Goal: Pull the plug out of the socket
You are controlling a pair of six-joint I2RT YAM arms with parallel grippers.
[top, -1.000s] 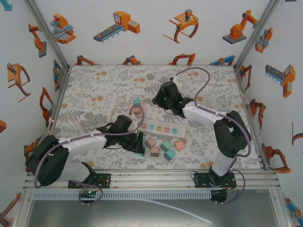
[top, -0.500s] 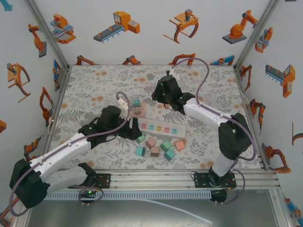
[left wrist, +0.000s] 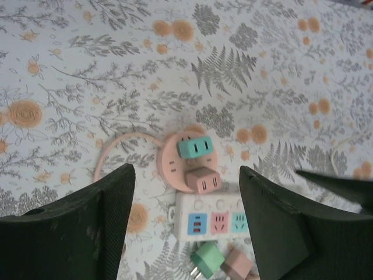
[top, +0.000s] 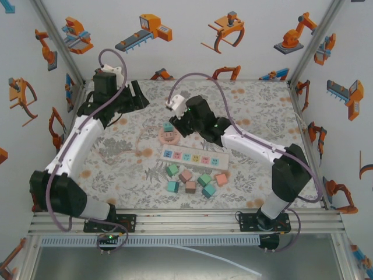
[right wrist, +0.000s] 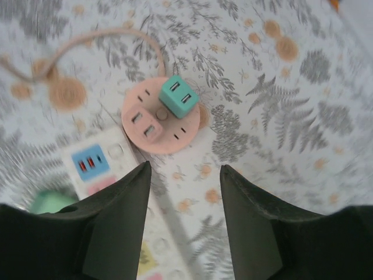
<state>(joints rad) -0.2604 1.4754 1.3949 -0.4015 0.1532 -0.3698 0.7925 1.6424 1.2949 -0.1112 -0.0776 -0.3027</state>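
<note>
A long white power strip lies mid-table, its pastel outlets bare; its left end with a blue outlet shows as the strip (left wrist: 201,204) and, blurred, the strip (right wrist: 111,153). Behind that end lies a round pink socket disc (top: 169,140) (left wrist: 172,166) (right wrist: 172,137). A teal plug (top: 168,126) (left wrist: 194,147) (right wrist: 179,96) and a pink plug (left wrist: 204,179) (right wrist: 143,123) are seated on it. My right gripper (top: 176,124) (right wrist: 185,169) hovers open just right of the disc. My left gripper (top: 141,99) (left wrist: 186,175) hangs open, high at the back left.
Several loose cube plugs (top: 189,178) lie in front of the strip; a green one (left wrist: 207,258) and a brownish one (left wrist: 238,263) sit by its left end. The disc's pink cord (top: 116,153) (left wrist: 113,150) loops off to the left. Printed walls enclose the table.
My left arm has swung from the strip's left end up to the back left, and its jaws have widened. My right gripper has moved left towards the round disc and opened.
</note>
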